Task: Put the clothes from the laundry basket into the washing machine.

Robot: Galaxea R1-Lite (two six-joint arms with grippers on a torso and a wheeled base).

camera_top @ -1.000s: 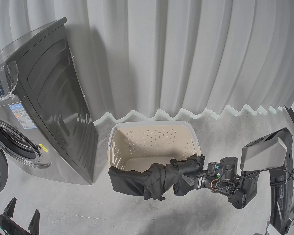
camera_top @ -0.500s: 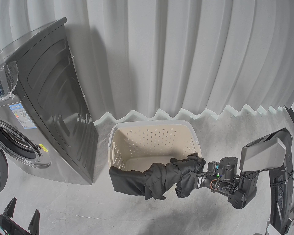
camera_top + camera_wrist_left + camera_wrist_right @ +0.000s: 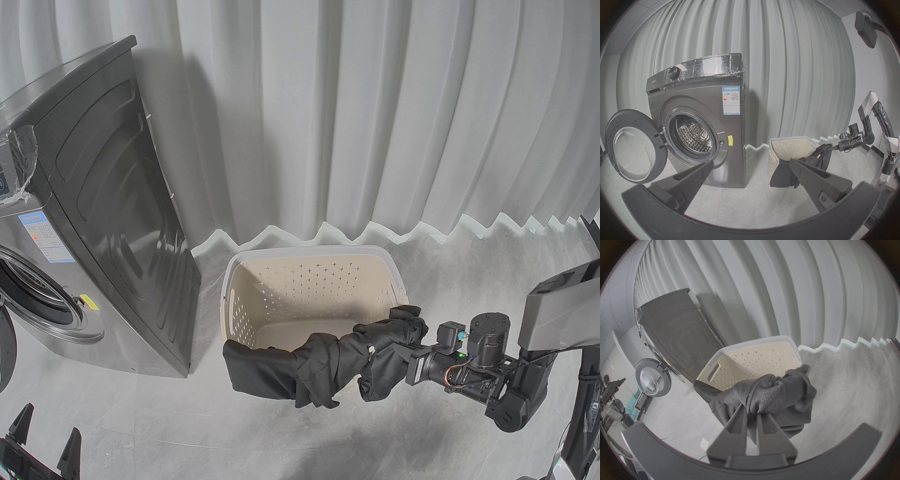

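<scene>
R gripper [image 3: 751,410] clamped on dark garment [image 3: 312,369] draped over laundry basket [image 3: 312,252] rim; lift till tail clears, then swing to washing machine [image 3: 693,134]. L gripper [image 3: 750,162] wide, idle.

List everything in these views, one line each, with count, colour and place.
washing machine: one, dark grey, on the floor at the robot's left; its round door is open.
laundry basket: one, cream with a white rim, on the floor beside the machine.
dark garment: one bundle, black, draped over the basket's near rim.
curtain: one, white, pleated, behind everything.
floor: light grey.
left gripper: open, low, facing the machine.
right gripper: shut on the garment, by the basket's near right corner.
</scene>
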